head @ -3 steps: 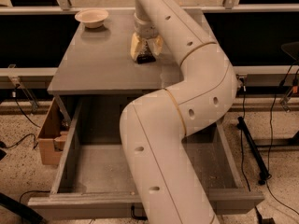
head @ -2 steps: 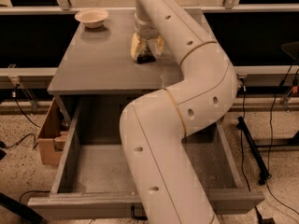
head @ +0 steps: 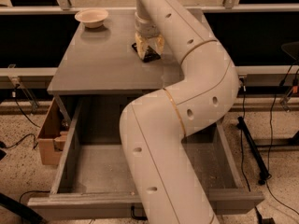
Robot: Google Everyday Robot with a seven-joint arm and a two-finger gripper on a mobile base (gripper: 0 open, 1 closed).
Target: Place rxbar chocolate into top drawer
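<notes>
The rxbar chocolate (head: 147,55), a flat black bar, lies on the grey table top (head: 103,64) right of centre toward the back. My gripper (head: 149,45) is down on it from above and covers most of it. The top drawer (head: 98,171) under the table stands pulled out wide toward the camera, grey, with pale crumbs on its floor. My pale arm (head: 187,106) bends across the middle of the view and hides the drawer's centre and part of its right side.
A pale bowl (head: 91,17) sits at the table's back left corner. A brown cardboard box (head: 49,136) stands on the floor left of the drawer. Black cables and a black stand (head: 252,146) lie on the floor at the right.
</notes>
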